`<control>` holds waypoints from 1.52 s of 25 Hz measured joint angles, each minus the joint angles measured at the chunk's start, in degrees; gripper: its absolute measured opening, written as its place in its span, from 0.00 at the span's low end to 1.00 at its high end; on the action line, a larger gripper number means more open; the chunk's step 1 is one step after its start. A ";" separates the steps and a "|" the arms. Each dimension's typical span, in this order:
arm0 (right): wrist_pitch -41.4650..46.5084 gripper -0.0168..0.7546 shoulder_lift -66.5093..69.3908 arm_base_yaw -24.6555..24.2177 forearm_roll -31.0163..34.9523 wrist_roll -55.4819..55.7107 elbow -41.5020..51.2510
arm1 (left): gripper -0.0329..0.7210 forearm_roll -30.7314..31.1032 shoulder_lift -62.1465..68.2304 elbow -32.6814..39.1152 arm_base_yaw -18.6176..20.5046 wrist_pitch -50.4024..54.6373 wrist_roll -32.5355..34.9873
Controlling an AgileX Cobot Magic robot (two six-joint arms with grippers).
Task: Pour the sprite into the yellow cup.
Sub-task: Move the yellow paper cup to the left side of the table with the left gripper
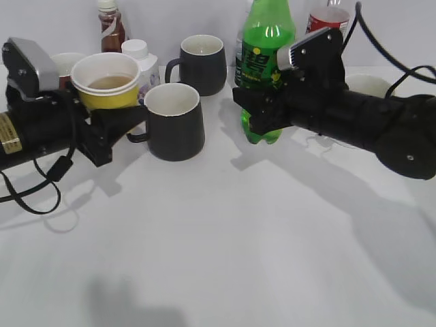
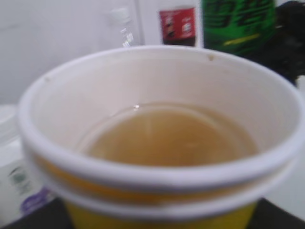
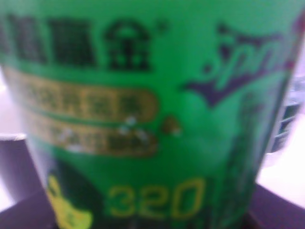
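1. Near ground: the white table (image 1: 225, 252) carries only shadows in its near half.
2. Left gripper (image 1: 112, 126): closed round the base of the yellow cup (image 1: 107, 83) and holding it raised at the left, beside a dark mug (image 1: 174, 121). The fingers themselves are mostly hidden under the cup, but they stand a little over half open.
3. Cup contents: the left wrist view shows a shallow pool of pale liquid in the cup (image 2: 157, 138), well below the rim. Judgement: some pouring appears done.
4. Right gripper (image 1: 262, 112): clamped on the lower body of the sprite (image 1: 266, 61), jaws either side of the label. The right wrist view is filled by the label (image 3: 143, 119).
5. Sprite position: upright, right of centre, base lifted clear of the table; not tilted toward the cup, and well apart from it.
6. Far row: a second mug (image 1: 199, 63), a cola bottle (image 1: 327, 20) and small bottles (image 1: 111, 27).
7. Remaining, as judged: either a further pour or setting both items down.
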 joint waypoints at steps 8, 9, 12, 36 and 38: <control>-0.53 0.52 1.18 0.00 4.08 1.29 -0.39 | 0.57 -7.44 0.00 0.00 1.71 7.57 0.00; -0.53 0.52 1.18 0.00 4.08 1.29 -0.41 | 0.57 -8.55 0.00 0.00 1.71 8.57 0.00; -0.53 0.52 1.18 0.00 4.08 1.29 -0.47 | 0.57 -11.30 0.68 0.00 1.72 9.53 0.00; -0.53 0.52 1.18 0.00 4.02 1.35 -0.52 | 0.67 -24.15 17.60 0.00 1.82 -6.92 11.99; -0.53 0.52 1.18 0.00 4.02 1.35 -0.52 | 0.75 -24.52 17.93 0.00 1.82 -7.30 12.01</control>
